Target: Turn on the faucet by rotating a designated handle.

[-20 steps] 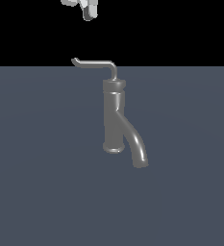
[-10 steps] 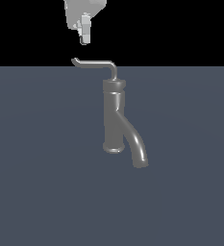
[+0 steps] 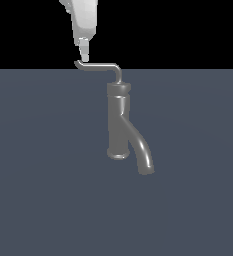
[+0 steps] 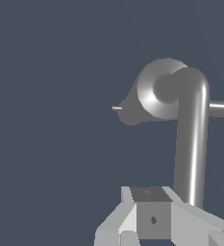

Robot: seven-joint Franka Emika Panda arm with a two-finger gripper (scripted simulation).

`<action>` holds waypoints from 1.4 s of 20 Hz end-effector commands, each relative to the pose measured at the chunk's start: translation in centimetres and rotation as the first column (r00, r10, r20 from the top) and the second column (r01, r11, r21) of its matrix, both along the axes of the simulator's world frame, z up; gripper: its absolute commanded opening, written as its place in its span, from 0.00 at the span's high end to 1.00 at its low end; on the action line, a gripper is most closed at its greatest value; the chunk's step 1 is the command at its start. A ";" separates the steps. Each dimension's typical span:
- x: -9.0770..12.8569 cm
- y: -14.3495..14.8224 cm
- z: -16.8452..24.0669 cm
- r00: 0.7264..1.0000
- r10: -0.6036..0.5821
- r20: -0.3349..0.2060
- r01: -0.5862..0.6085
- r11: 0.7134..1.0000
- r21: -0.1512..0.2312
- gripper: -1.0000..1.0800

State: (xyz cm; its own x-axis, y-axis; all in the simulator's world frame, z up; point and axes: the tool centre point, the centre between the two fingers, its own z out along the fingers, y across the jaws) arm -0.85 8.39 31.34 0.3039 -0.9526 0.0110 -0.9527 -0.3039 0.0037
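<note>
You see a flat slate-blue surface (image 3: 43, 165) filling the lower part of the exterior view, from its far edge down to the near edge and out to both side edges. It is uniform in tone, matte, unmarked. Above the far edge you see plain black background (image 3: 188, 30). In the wrist view the same slate-blue surface (image 4: 51, 86) fills the frame behind the faucet and the gripper.
</note>
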 end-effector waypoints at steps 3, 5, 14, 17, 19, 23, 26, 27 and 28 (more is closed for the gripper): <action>0.6 0.5 -0.9 0.999 -0.045 0.001 0.045 0.999 0.008 1.00; 0.8 0.6 -1.1 0.998 -0.057 0.000 0.057 0.998 0.010 1.00; 0.6 0.6 -1.3 0.998 -0.065 0.000 0.065 0.998 0.011 1.00; -0.3 0.5 -1.3 0.998 -0.065 0.000 0.065 0.998 0.011 1.00; -0.9 0.4 -1.3 0.998 -0.065 0.000 0.065 0.998 0.011 1.00; -2.1 0.2 -1.3 0.998 -0.065 0.000 0.065 0.998 0.011 1.00; -3.1 -0.1 -1.3 0.998 -0.066 0.000 0.066 0.998 0.012 1.00; -3.4 -0.1 -1.3 0.998 -0.066 0.000 0.066 0.998 0.012 1.00; -3.7 -0.2 -1.3 0.998 -0.066 0.000 0.066 0.998 0.012 1.00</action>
